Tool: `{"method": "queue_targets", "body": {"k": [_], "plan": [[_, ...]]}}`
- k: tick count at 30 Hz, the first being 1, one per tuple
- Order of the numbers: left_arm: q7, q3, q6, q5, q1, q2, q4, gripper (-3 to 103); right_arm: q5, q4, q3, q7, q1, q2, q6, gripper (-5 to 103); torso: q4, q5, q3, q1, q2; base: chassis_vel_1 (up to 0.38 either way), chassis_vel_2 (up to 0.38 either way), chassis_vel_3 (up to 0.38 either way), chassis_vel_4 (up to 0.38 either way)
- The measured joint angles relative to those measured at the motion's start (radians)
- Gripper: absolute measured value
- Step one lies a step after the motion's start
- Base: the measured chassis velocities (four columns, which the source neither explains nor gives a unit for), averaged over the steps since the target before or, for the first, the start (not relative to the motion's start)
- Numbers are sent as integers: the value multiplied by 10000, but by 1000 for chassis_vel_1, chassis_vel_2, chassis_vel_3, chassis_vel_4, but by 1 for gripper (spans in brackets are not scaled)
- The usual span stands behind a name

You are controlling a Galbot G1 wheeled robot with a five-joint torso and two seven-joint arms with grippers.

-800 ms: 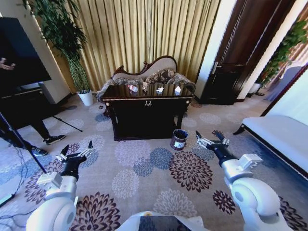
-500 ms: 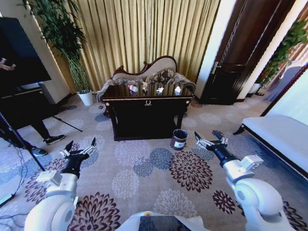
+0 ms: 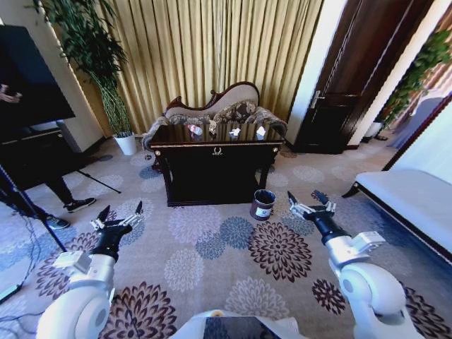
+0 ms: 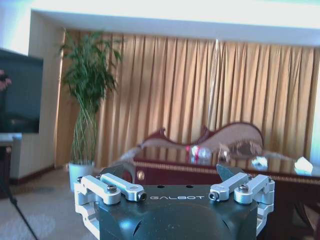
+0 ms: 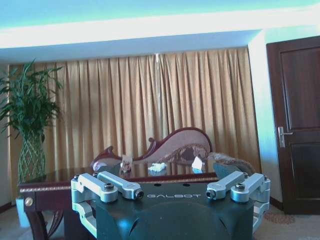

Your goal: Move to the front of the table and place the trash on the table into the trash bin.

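The dark glossy table (image 3: pixel 215 164) stands some way ahead on the carpet. On its top lies the trash: a clear bottle (image 3: pixel 193 129) with a red label, a tan wrapper (image 3: pixel 212 128) and white scraps (image 3: pixel 234 132). The small dark trash bin (image 3: pixel 263 204) sits on the floor at the table's front right corner. My left gripper (image 3: pixel 120 215) hovers open and empty low on the left, and my right gripper (image 3: pixel 308 203) does the same on the right, near the bin. The wrist views look toward the table (image 4: pixel 200 171) (image 5: pixel 50 192) past open fingers (image 4: pixel 122 171) (image 5: pixel 227 171).
A curved sofa (image 3: pixel 219 106) stands behind the table. A plant in a white pot (image 3: pixel 126 143) is at the back left. A person's legs (image 3: pixel 67 198) and a tripod leg (image 3: pixel 32 212) are on the left. A white bench (image 3: pixel 409 198) lines the right side, with open carpet in between.
My left gripper has risen and edged forward a little. The right gripper has barely shifted. The room and the table hold the same place in view.
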Motion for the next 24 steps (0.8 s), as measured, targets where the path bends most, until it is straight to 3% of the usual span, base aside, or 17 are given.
{"method": "queue_targets", "body": {"k": [3, 8, 13, 24], "plan": [[-150, -15, -295, 519, 11, -3, 1, 100, -101, -32, -5, 8, -27, 35, 41, 100, -1, 0, -1, 0, 0, 0, 0, 0, 0], [-319, -243, -289, 1381, 90, -13, 0, 100, -380, -272, 15, 0, -30, -9, -26, 100, -1, 1, 0, 0, 0, 0, 0, 0, 0], [-315, -362, -151, 1607, 168, -21, 0, 100, -508, -285, 86, -235, -7, -127, -477, 100, -1, 0, -1, 0, 0, 0, 0, 0, 0], [-281, -384, -58, 1579, 251, -44, 0, 100, -513, -333, 22, -282, 98, -174, -600, 100, 0, 0, -1, -2, 1, -10, 10, 8, -9]]}}
